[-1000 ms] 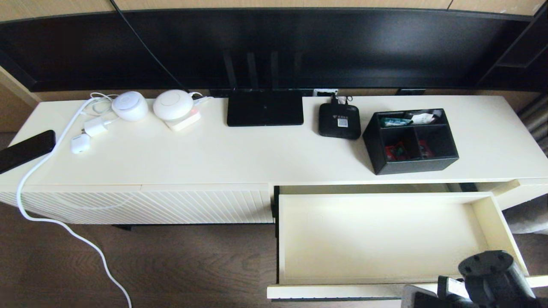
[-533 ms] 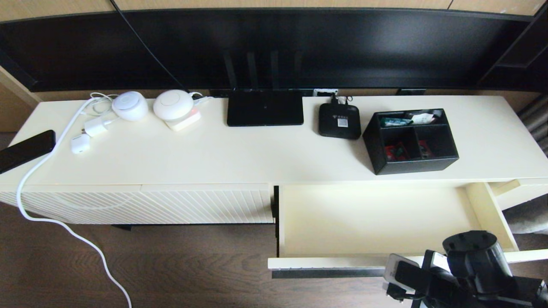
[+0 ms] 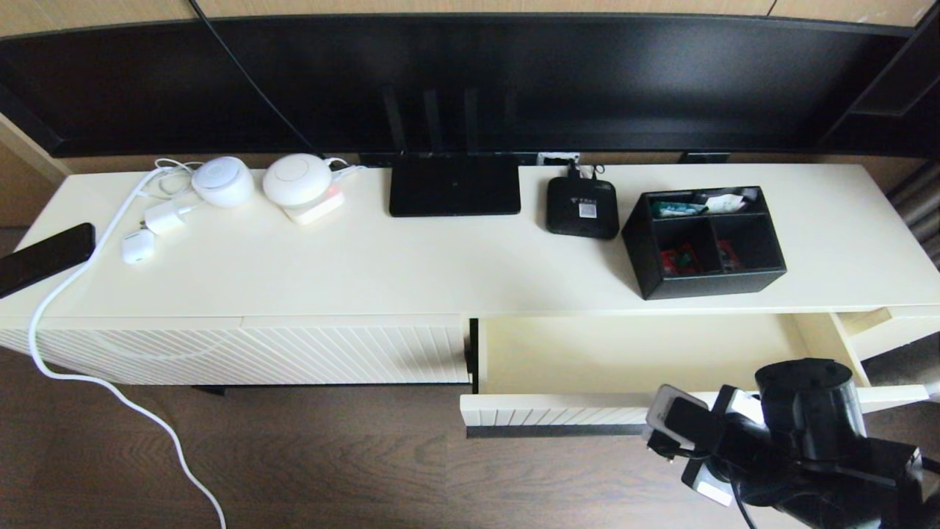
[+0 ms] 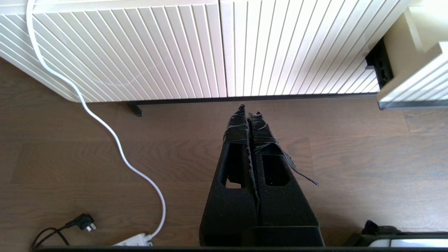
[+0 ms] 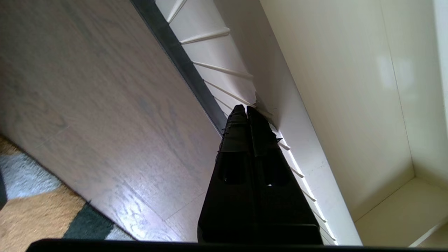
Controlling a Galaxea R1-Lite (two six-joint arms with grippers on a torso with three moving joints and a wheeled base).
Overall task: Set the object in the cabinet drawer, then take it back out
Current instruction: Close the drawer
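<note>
The black organizer box (image 3: 703,241) with colourful packets stands on the cabinet top at the right, untouched. Below it the cream cabinet drawer (image 3: 631,353) is partly open, its inside bare, and its ribbed front (image 3: 558,417) carries a dark bar handle (image 3: 551,431). My right arm (image 3: 804,426) reaches to the drawer's front. In the right wrist view my right gripper (image 5: 246,109) is shut on nothing, its tips against the ribbed front (image 5: 224,84) just above the handle (image 5: 182,63). My left gripper (image 4: 249,111) hangs shut and empty over the floor before the handleless ribbed panel (image 4: 140,52).
On the cabinet top sit the TV's flat black stand base, a small set-top box (image 3: 581,208), white round devices (image 3: 297,181) and a phone (image 3: 44,257). A white cable (image 3: 95,367) trails to the wooden floor. A dark TV (image 3: 470,81) stands behind. A rug (image 5: 31,210) lies nearby.
The drawer has slid inward, from wide open to roughly a third open. My right arm has moved forward with the drawer's front. The organizer box has not moved.
</note>
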